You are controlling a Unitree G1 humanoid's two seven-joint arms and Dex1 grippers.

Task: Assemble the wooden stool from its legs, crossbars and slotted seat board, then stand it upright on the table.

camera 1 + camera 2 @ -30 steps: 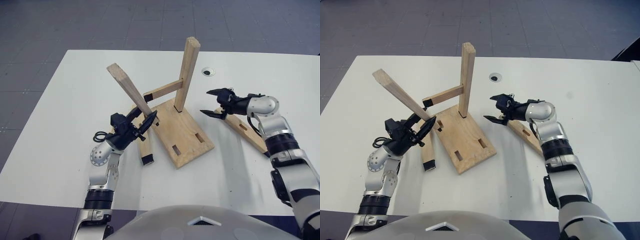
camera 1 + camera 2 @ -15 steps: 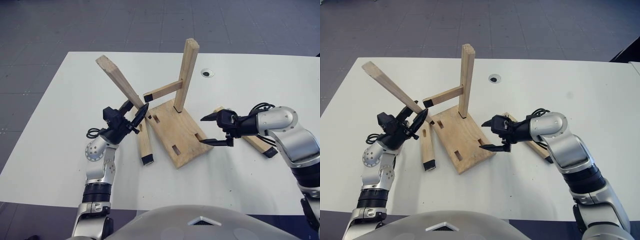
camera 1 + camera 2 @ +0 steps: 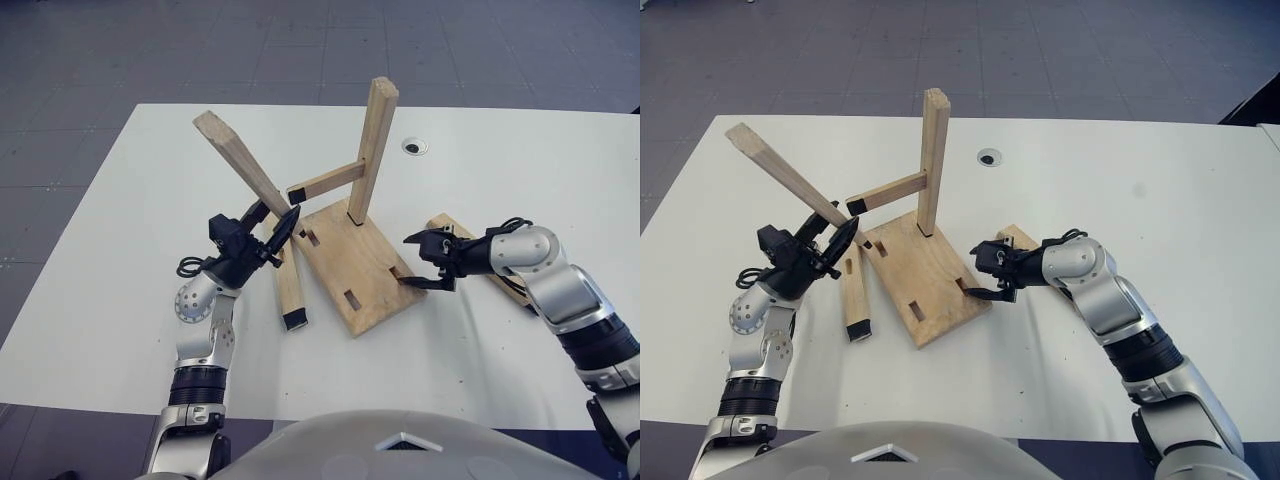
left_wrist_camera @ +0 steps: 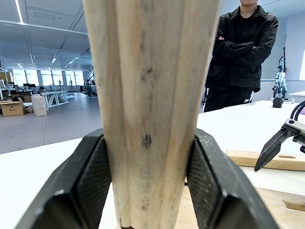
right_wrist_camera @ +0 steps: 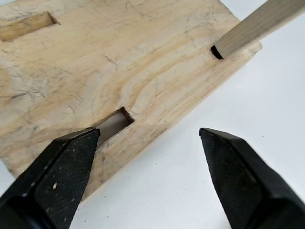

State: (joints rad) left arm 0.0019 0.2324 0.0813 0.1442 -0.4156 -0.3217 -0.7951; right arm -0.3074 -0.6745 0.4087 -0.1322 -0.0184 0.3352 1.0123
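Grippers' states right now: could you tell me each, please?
Left gripper: shut on the tilted pale wooden leg.
Right gripper: open, holding nothing.

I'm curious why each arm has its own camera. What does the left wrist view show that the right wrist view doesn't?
Left wrist view: the tilted leg clamped in the left gripper, and a loose wooden piece lying flat on the table beyond. Right wrist view instead: the upright leg seated in its slot at a corner of the seat board. Both: the seat board, the table and the open right gripper.
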